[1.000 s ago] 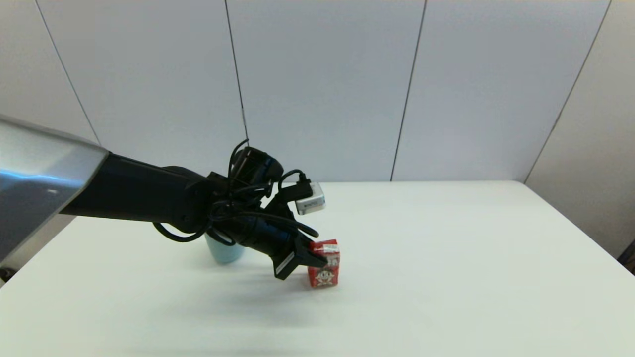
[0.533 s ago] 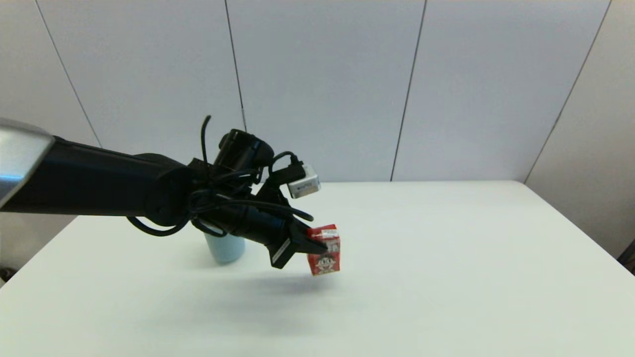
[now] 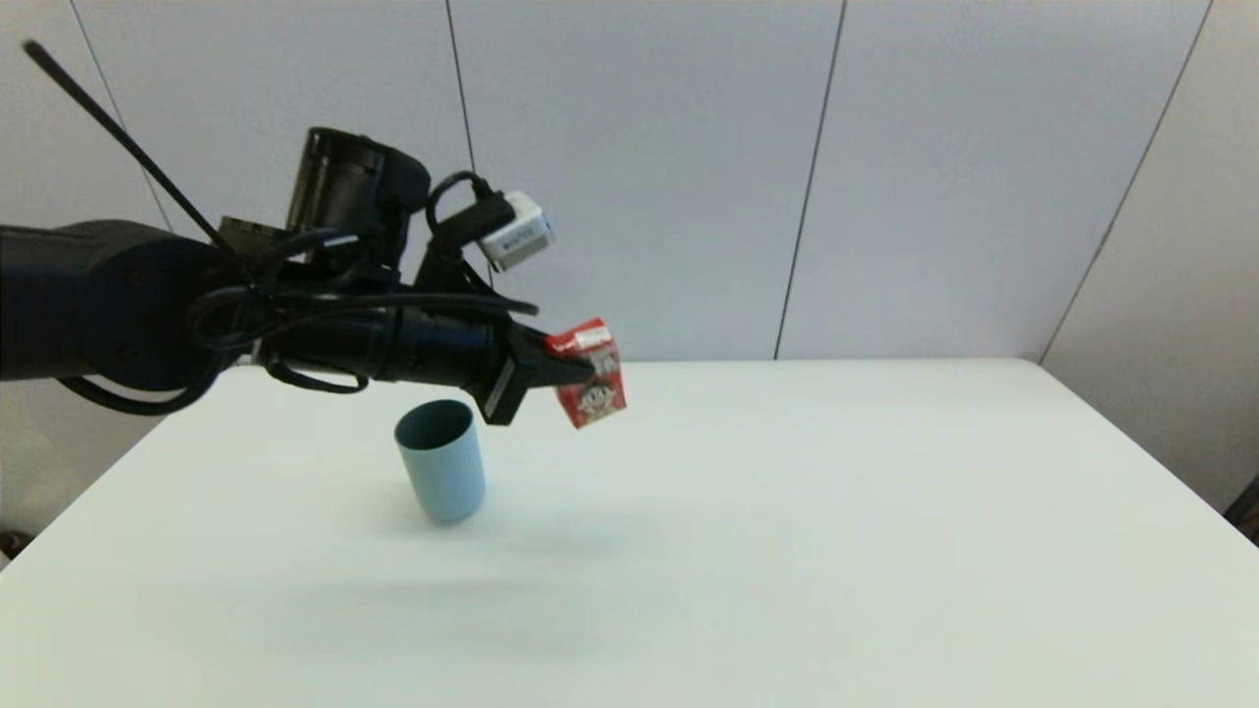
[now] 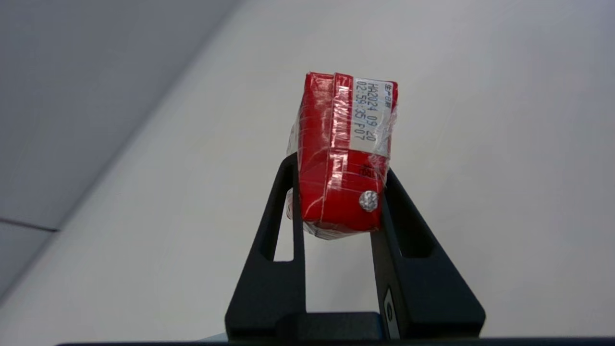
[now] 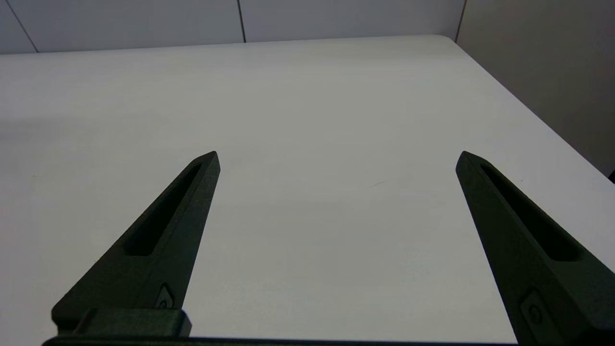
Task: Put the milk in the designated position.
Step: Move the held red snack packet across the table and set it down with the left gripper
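Milk [image 3: 591, 378] tilted in left hand [image 3: 570, 369], gripped sides hidden, cup [image 3: 442, 460] below

A light blue cylindrical cup [image 3: 442, 460] with an open mouth stands upright on the wide white surface [image 3: 836, 511], in its left half, toward the far side. The cup leans slightly in the head view and throws a faint shadow on the surface to its left. Behind the surface rises a wall of pale grey panels [image 3: 639, 177] split by thin dark seams; a darker beige panel [image 3: 1180, 295] closes the right corner
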Action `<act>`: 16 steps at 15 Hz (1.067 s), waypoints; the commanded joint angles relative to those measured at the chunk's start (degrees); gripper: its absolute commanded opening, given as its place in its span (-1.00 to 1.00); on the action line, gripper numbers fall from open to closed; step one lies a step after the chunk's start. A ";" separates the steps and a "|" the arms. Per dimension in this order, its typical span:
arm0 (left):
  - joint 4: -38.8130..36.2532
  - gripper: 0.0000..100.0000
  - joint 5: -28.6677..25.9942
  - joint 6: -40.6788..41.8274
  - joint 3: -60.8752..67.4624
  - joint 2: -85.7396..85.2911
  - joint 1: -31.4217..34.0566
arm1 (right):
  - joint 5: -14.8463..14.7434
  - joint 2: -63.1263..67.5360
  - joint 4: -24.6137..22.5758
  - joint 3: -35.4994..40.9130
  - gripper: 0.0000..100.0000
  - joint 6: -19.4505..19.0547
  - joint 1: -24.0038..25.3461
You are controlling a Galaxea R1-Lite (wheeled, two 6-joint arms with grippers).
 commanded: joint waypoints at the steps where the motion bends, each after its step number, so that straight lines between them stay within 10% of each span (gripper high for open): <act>1: -0.13 -1.00 -0.29 1.33 -7.23 1.42 10.44 | -0.02 0.09 -0.01 0.00 1.00 0.09 0.01; 8: 1.54 -1.00 -13.73 13.28 -11.89 7.93 23.18 | -0.02 0.09 -0.01 0.00 1.00 0.09 0.01; 16: 26.50 -1.00 -21.12 35.87 -18.13 15.93 28.10 | -0.02 0.09 -0.01 0.00 1.00 -0.08 0.01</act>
